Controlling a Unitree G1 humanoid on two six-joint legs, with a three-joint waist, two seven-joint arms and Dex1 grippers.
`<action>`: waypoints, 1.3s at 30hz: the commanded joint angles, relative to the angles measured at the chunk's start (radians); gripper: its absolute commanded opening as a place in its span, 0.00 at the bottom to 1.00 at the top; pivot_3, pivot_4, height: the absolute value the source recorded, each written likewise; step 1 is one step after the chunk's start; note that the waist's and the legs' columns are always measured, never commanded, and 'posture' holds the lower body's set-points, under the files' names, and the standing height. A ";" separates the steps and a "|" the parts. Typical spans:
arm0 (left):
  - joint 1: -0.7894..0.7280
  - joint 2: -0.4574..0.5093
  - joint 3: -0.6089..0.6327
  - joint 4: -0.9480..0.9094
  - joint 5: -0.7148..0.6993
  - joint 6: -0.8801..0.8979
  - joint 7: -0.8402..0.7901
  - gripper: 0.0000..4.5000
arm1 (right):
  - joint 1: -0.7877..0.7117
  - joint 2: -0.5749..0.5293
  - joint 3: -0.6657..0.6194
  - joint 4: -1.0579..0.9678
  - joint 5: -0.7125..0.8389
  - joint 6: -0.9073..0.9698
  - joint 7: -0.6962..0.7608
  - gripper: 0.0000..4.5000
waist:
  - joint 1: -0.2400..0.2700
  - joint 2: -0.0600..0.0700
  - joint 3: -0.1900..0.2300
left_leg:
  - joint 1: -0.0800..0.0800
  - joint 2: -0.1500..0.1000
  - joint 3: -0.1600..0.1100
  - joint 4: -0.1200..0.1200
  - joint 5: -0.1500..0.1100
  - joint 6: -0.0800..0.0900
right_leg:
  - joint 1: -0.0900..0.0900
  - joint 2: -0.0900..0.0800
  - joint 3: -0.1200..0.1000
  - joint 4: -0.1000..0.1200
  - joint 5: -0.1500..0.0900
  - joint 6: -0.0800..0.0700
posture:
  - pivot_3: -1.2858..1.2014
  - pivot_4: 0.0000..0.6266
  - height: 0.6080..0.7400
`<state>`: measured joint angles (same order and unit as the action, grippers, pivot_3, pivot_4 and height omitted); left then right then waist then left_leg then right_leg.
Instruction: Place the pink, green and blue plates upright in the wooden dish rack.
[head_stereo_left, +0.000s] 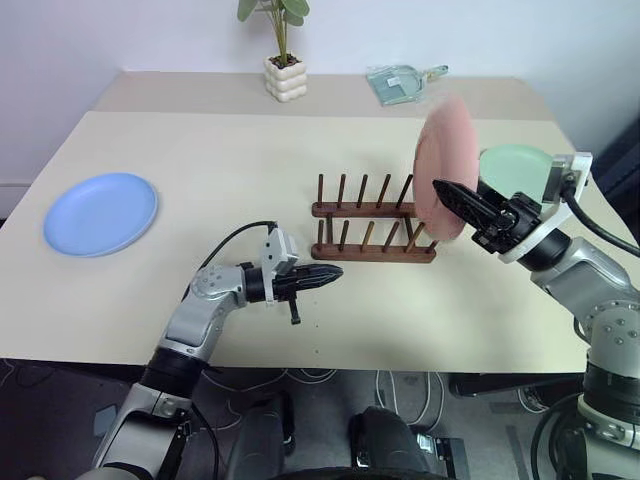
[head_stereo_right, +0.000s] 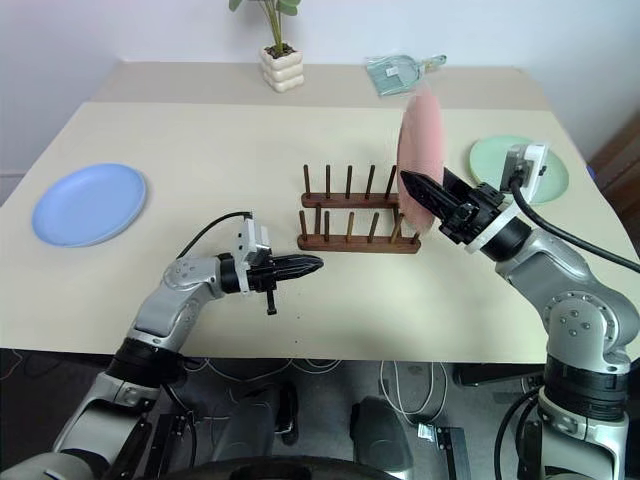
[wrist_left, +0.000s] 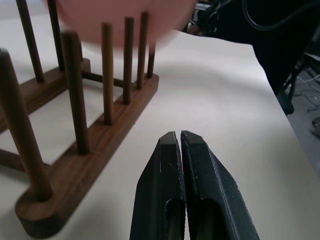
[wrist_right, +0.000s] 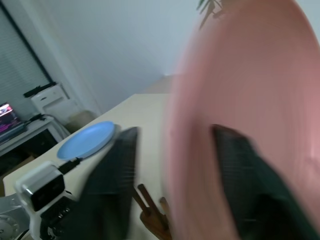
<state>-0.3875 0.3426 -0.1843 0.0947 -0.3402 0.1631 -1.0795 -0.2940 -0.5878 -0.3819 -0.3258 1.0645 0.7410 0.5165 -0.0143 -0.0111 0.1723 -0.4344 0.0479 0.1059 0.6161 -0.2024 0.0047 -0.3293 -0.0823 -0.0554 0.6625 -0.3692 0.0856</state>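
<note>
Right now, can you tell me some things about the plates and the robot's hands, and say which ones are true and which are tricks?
1. The pink plate is on edge in the air above one end of the wooden dish rack. True.
2. The blue plate is in the rack. False: it lies flat on the table, far from the rack.
3. The left gripper is shut and holds nothing. True.
4. The green plate is stacked on the blue one. False: it lies apart, behind the right gripper.
</note>
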 joint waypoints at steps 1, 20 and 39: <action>-0.005 -0.002 0.015 -0.033 -0.018 -0.022 -0.008 0.02 | -0.004 -0.001 -0.021 -0.022 -0.021 -0.042 -0.002 0.97 | 0.001 0.000 0.000 | 0.000 0.000 0.000 0.000 0.000 0.000 | 0.000 0.000 0.000 0.000 0.000 0.000 | 0.52 0.24 0.94; -0.016 0.001 0.018 -0.030 -0.015 -0.004 -0.005 0.02 | -0.011 -0.245 -0.003 0.463 -0.702 -0.495 -0.028 0.99 | -0.004 0.001 0.000 | -0.005 0.000 0.001 0.004 0.003 -0.005 | -0.006 0.002 0.000 0.003 0.000 0.000 | 0.52 0.24 0.94; 0.009 0.043 0.042 -0.024 -0.013 -0.018 -0.012 0.02 | -0.580 -0.222 0.393 1.608 -1.233 -0.956 -0.146 0.87 | -0.001 0.006 0.003 | -0.007 0.001 0.003 0.012 0.004 -0.005 | -0.006 0.003 0.001 0.005 0.000 0.001 | 0.52 0.24 0.94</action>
<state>-0.3834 0.3820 -0.1683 0.0812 -0.3402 0.1663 -1.0882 -0.8455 -0.8000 0.0302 1.2630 -0.1729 -0.2264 0.3649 -0.0151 -0.0047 0.1751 -0.4415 0.0492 0.1091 0.6281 -0.1987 -0.0006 -0.3356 -0.0793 -0.0548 0.6678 -0.3695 0.0869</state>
